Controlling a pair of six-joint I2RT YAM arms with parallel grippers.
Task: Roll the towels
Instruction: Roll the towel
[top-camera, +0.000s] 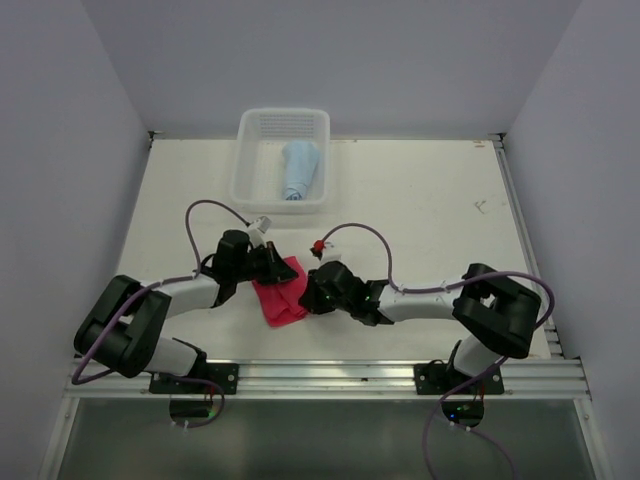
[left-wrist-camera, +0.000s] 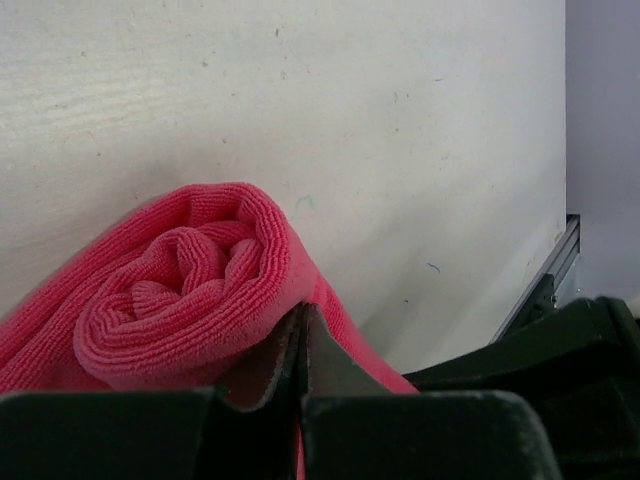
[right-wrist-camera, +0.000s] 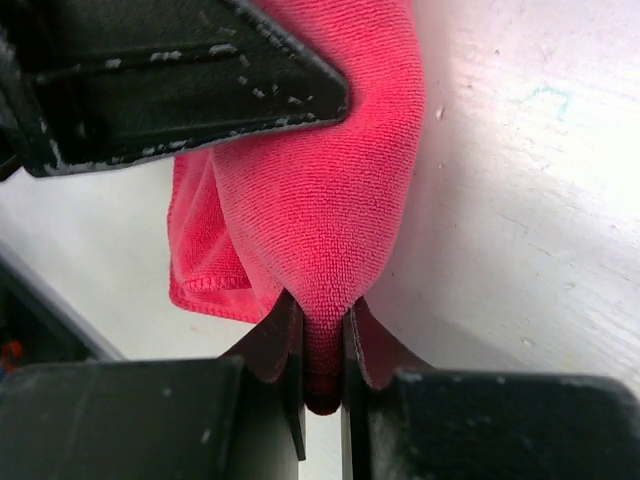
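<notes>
- The blue towel (top-camera: 299, 170) lies rolled inside the white basket (top-camera: 250, 150) at the far edge of the table (top-camera: 430, 210). I judge this half of the task as finished.
- The pink towel (top-camera: 282, 298) is on the table, near the middle and close to the arms. It sits between the two grippers, well apart from the basket.
- In the left wrist view the end of the pink towel shows a clear spiral, so the roll is formed at least on that side. It looks a bit loose.
- The left gripper (left-wrist-camera: 302, 318) has its jaws fully together at the edge of the roll. A thin strip of pink shows between them, so it seems to pinch one layer.
- The right gripper (right-wrist-camera: 322, 315) is closed almost fully on a fold of the pink towel, and the cloth is squeezed between its jaws.
- On the right side the cloth looks more folded than rolled, and a loose hem hangs out.
- What is left, in my judgement: to tidy this roll, release it, and maybe put it beside the blue one.
</notes>
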